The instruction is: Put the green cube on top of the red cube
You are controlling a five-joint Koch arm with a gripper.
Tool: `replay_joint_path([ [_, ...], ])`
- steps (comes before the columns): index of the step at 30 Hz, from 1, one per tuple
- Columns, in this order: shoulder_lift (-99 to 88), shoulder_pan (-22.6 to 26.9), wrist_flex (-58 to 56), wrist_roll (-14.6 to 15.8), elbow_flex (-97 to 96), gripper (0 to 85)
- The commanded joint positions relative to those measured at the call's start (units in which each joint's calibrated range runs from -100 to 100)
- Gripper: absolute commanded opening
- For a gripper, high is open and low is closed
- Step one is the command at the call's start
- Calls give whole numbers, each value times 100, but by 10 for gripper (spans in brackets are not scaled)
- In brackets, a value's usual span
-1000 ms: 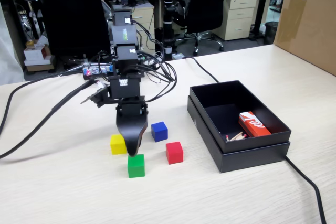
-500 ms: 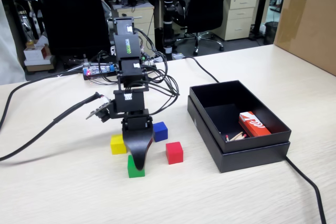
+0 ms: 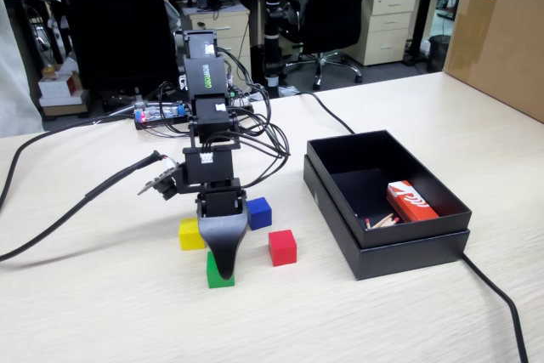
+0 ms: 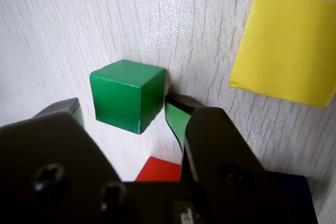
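Note:
The green cube (image 3: 214,279) sits on the wooden table, partly hidden behind my black gripper (image 3: 223,268), which points straight down onto it. In the wrist view the green cube (image 4: 126,94) lies between my two green-padded jaws, and my gripper (image 4: 125,109) is open. The right jaw stands close beside the cube and the left jaw stands a little apart from it. The red cube (image 3: 282,246) rests on the table just right of the green one. A corner of it shows low in the wrist view (image 4: 160,170).
A yellow cube (image 3: 190,234) and a blue cube (image 3: 258,212) sit just behind the gripper. The yellow one also shows in the wrist view (image 4: 286,48). An open black box (image 3: 399,252) holding a red-and-white carton (image 3: 410,201) stands to the right. Cables run across the table.

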Motion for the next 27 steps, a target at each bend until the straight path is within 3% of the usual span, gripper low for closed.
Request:
replay_joint_path([
  [1, -57, -5, 215, -54, 409, 246],
  [4, -57, 5, 215, -73, 381, 174],
  [9, -57, 24, 215, -88, 381, 150],
  [12, -57, 29, 215, -88, 363, 37],
  [27, -917, 59, -588, -20, 481, 8],
])
